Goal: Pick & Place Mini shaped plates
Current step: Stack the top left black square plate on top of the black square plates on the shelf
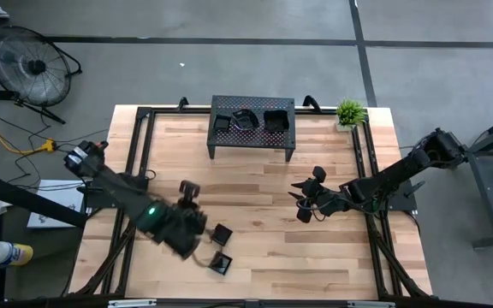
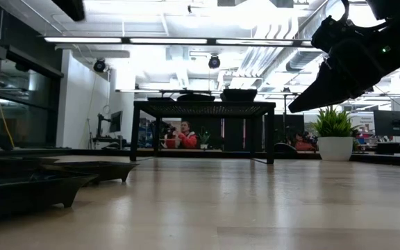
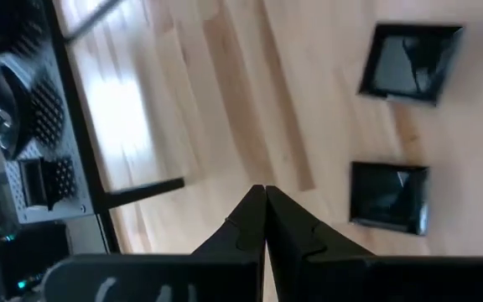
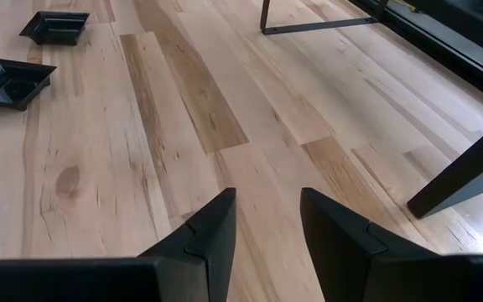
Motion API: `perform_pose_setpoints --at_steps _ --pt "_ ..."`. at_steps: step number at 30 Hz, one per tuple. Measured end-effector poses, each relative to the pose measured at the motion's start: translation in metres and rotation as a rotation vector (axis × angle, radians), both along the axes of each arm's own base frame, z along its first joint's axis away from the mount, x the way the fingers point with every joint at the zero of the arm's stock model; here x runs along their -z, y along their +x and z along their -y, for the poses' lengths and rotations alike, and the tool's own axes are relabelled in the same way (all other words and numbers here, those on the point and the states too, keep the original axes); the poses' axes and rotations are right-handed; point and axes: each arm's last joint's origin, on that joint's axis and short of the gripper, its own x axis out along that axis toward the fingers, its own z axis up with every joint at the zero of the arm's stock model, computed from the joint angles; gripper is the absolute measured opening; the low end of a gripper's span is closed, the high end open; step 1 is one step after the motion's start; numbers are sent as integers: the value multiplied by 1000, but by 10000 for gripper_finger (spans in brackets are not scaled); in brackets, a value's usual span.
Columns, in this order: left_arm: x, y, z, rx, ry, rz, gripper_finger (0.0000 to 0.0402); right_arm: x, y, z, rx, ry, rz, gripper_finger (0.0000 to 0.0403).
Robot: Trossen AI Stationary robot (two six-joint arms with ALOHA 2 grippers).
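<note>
Two small glossy black square plates lie flat on the wooden table near its near edge, one [image 1: 222, 233] behind the other [image 1: 222, 263]. They also show in the left wrist view [image 3: 411, 52] [image 3: 390, 197] and the right wrist view [image 4: 54, 25] [image 4: 11, 81]. More black plates [image 1: 275, 118] sit on top of the black perforated rack [image 1: 252, 124]. My left gripper [image 1: 204, 227] hangs just left of the two plates, shut and holding nothing [image 3: 264, 191]. My right gripper [image 1: 302, 201] hovers over bare table right of centre, open [image 4: 267, 210].
The rack stands on its legs at the table's far middle [image 2: 203, 107]. A small potted plant [image 1: 350, 112] sits at the far right corner. Bare wood lies between the two grippers. A fan [image 1: 28, 64] stands on the floor beyond the far left corner.
</note>
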Motion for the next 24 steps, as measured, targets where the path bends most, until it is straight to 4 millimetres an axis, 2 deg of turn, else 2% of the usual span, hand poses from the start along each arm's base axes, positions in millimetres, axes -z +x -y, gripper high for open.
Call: perform_pose_setpoints --at_steps 6,9,15,24 --pt "4 -18 32 24 -15 61 0 0 0 0 4 -3 2 129" --pt "12 -21 45 30 -22 67 0 0 0 0 7 1 4 129" --pt "35 -20 69 65 -12 2 0 0 0 0 9 2 4 129" --pt "73 -8 86 29 27 -70 0 0 0 0 9 2 4 129"
